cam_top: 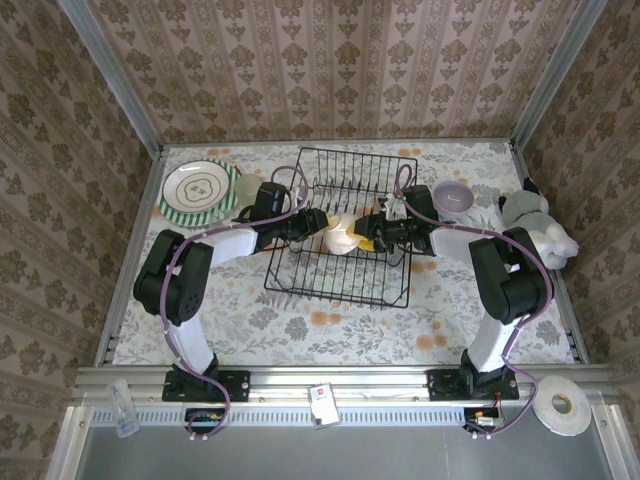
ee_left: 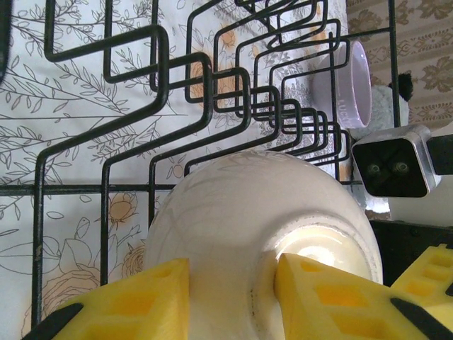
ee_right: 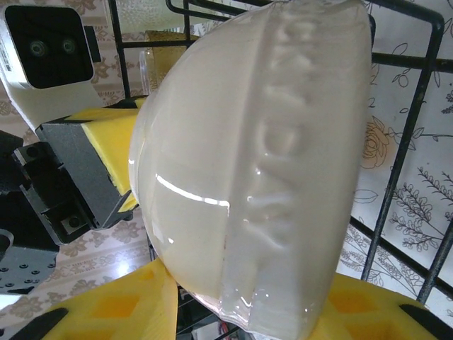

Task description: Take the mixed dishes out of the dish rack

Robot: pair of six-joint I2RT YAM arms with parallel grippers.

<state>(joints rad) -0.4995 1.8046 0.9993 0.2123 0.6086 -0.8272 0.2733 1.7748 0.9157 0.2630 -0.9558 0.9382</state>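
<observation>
The cream bowl (cam_top: 342,236) stands on edge inside the black wire dish rack (cam_top: 340,290), held between both grippers. My left gripper (cam_top: 322,228) comes in from the left. In the left wrist view its yellow fingers (ee_left: 134,304) are shut across the foot ring of the cream bowl (ee_left: 248,212), the left gripper (ee_left: 233,297) pinching the base. My right gripper (cam_top: 368,238) reaches in from the right. In the right wrist view its fingers (ee_right: 120,312) press on both sides of the rim of the cream bowl (ee_right: 248,156), the right gripper (ee_right: 248,315) closing on it.
A green-striped plate (cam_top: 197,188) lies on the table left of the rack. A lilac bowl (cam_top: 452,197) (ee_left: 350,81) sits right of the rack, near a white-grey soft toy (cam_top: 535,225). A white tape roll (cam_top: 561,405) rests at the near right corner.
</observation>
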